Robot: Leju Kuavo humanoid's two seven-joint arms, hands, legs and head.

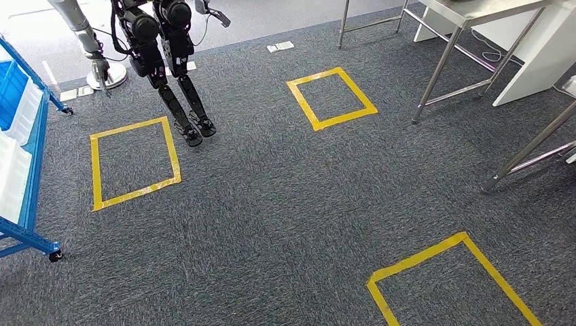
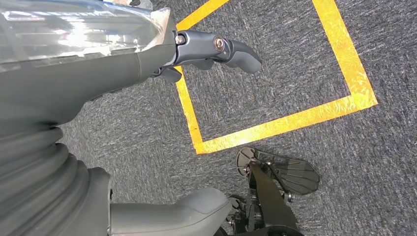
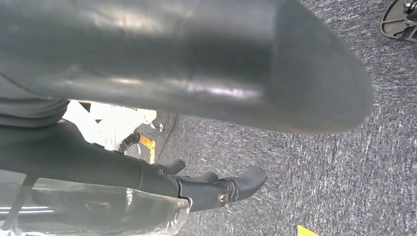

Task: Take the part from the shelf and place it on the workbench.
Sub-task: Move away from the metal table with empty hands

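Neither of my hands holds the part. Shiny clear plastic is wrapped on my left robot hand [image 2: 123, 98], whose fingers lie out straight. My right robot hand [image 3: 98, 162] hangs open and empty, with clear plastic on it too, so nothing is held between the two. The shelf is far from the surface, across the grey carpet [image 1: 272, 204]. One yellow tape square [image 1: 331, 122] lies just before the surface. The thin metal legs [image 1: 441, 68] under the surface stick out, so I should not get too close. I stand far from the surface, near the shelf.
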